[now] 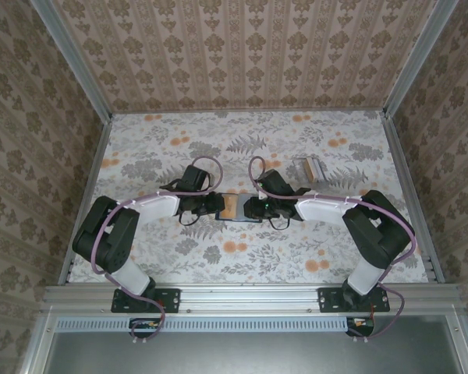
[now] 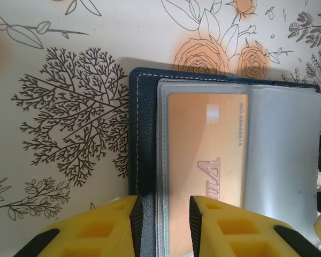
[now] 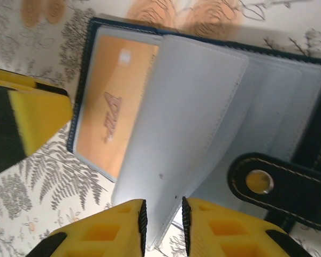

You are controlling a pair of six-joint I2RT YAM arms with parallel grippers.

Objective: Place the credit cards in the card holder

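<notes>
Right wrist: card holder [image 3: 192, 118] betw. jaws

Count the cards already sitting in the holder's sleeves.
1: an orange card in the clear sleeve at the card holder's left end. The other sleeves look empty, though parts of them are hidden.

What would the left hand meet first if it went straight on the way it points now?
Probably the clear sleeve over the orange card in the open card holder, lying just beyond the left hand; depth is unclear.
</notes>
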